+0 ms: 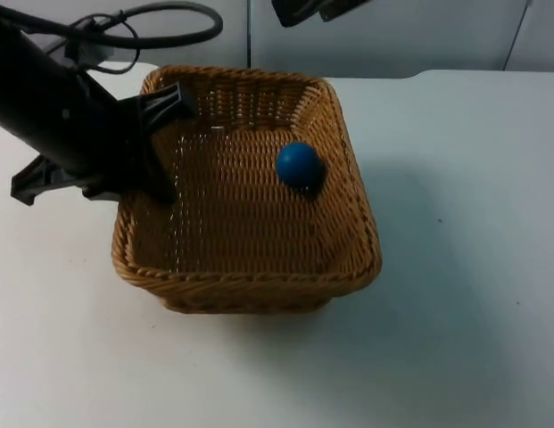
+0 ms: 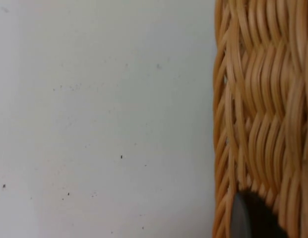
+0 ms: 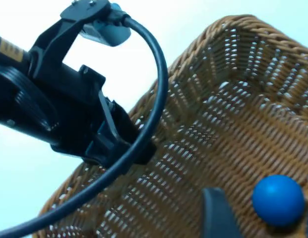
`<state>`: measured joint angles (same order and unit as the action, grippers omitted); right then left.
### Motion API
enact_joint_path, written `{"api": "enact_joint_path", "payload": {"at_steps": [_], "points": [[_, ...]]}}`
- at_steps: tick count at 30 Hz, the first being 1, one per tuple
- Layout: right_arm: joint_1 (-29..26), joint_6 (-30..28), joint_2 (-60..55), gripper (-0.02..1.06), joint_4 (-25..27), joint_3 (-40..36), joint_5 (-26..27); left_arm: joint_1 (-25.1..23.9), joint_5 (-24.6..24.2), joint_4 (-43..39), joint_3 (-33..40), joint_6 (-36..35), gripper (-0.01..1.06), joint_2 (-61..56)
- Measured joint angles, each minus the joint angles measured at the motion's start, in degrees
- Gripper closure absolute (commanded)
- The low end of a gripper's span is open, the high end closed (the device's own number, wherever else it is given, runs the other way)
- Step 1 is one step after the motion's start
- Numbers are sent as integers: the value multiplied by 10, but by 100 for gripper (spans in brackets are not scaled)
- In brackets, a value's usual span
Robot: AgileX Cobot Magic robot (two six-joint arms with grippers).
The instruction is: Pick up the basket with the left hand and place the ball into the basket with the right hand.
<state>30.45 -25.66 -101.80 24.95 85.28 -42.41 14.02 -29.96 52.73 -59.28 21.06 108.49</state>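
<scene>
White table top (image 1: 455, 294) runs back to a grey partition wall (image 1: 392, 36) along the upper edge of the top view; nearest the lower edge is bare surface, then the front rim of the wicker basket (image 1: 250, 285), which sits at the middle of the frame, slightly left; its shadow spreads on the table to the lower right, so it looks lifted, though I cannot tell for sure; inside, on the woven floor right of centre and toward the far wall, lies the blue ball (image 1: 299, 164), touching the weave; at the basket's left wall the left gripper (image 1: 156, 147) is clamped on the rim, one finger inside and one outside, its black arm coming from the upper left corner; the left wrist view has the basket's wall close against a fingertip (image 2: 248, 215); farthest back, at the upper edge right of centre, is the right gripper (image 1: 312, 9), well above the ball; whether its jaws are wide or narrow I cannot tell.
</scene>
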Motion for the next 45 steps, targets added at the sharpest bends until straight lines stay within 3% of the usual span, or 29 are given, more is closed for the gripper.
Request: {"api": "enact_joint_path", "payload": {"at_steps": [3, 6, 45], "points": [[0, 1, 0, 80, -7, 0, -5, 0, 0, 0, 0, 1, 104, 17], [0, 2, 0, 105, -13, 0, -15, 0, 4, 0, 0, 8, 104, 37], [0, 3, 0, 105, -21, 0, -22, 0, 27, 6, 0, 29, 104, 68]]}}
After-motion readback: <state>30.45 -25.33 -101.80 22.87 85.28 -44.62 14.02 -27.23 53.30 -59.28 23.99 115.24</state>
